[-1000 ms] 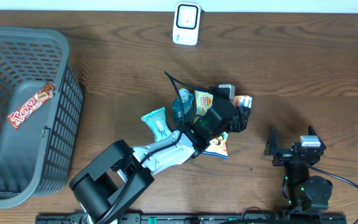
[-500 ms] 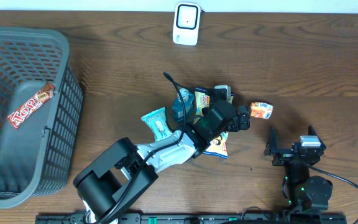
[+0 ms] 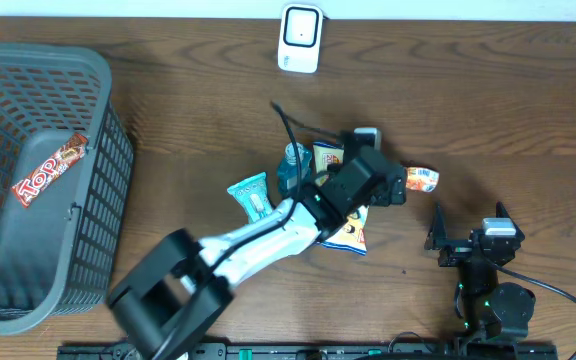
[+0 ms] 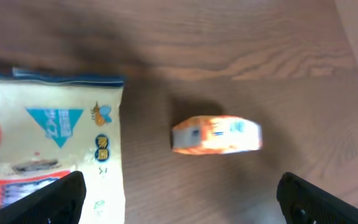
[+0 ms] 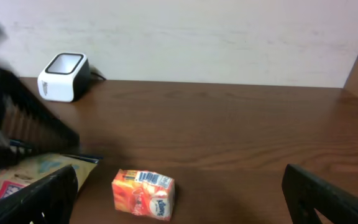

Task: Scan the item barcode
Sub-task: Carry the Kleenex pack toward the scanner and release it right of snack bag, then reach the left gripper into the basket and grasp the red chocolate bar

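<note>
An orange carton lies on the brown table at about seven o'clock; a white scanner sits well apart at ten o'clock, by the wall.

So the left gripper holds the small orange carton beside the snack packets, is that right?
No. The orange carton lies loose on the table beside the snack packets; the left gripper is open, clear of it, as the left wrist view shows.

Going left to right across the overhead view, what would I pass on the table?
grey basket → teal snack packet → white scanner → orange carton → right gripper. The pile under the left arm overlaps too much to place.
</note>
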You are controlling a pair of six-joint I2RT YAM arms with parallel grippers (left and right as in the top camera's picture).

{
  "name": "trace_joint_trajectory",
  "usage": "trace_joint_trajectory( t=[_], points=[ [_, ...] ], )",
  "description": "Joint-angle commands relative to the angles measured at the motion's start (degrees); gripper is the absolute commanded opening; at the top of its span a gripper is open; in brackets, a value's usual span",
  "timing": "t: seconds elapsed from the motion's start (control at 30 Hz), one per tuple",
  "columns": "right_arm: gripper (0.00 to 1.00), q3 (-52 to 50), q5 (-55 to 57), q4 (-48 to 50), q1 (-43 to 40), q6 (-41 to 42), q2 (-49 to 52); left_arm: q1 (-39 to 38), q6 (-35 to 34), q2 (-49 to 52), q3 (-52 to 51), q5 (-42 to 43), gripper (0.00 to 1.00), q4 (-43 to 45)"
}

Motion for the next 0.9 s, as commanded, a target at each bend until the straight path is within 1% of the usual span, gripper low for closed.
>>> trace_joint_trajectory(
  t=[0.0,0.17,0.27,0.33,0.5,0.63,0.77,0.83,0.87],
  points=[
    [0.99,-0.1,0.2,-0.2,0.5,0.6,-0.3,0.2,7.0,-7.3,7.2,-0.5,0.98,-6.5],
    [0.99,-0.1,0.2,-0.2,0.5,0.6,-0.3,1.6,13.1,-13.2,14.3,-1.6,0.98,-20.6],
    [0.99,-0.1,0.2,-0.2,0.5,0.6,-0.3,4.8,13.5,-16.9,17.2,-7.1,0.98,-28.7],
    [0.99,-0.1,0.3,-0.2,0.5,0.6,-0.3,8.4,13.5,-19.9,17.8,-10.3,0.98,-32.8],
    [0.99,-0.1,0.2,-0.2,0.5,0.6,-0.3,20.8,12.5,-27.7,17.8,-10.9,0.98,-38.7],
    [0.99,-0.1,0.3,-0.2,0.5,0.6,-0.3,32.0,9.9,-33.4,17.8,-10.9,0.98,-39.4],
    [0.99,-0.1,0.3,-0.2,0.5,0.6,-0.3,43.4,9.7,-37.8,17.8,-11.3,0.98,-40.5],
    [0.99,-0.1,0.2,-0.2,0.5,0.6,-0.3,49.2,9.2,-38.8,17.8,-14.4,0.98,-42.9],
    [0.99,-0.1,0.3,-0.2,0.5,0.6,-0.3,52.0,7.6,-38.8,17.8,-16.9,0.98,-44.8]
  ],
)
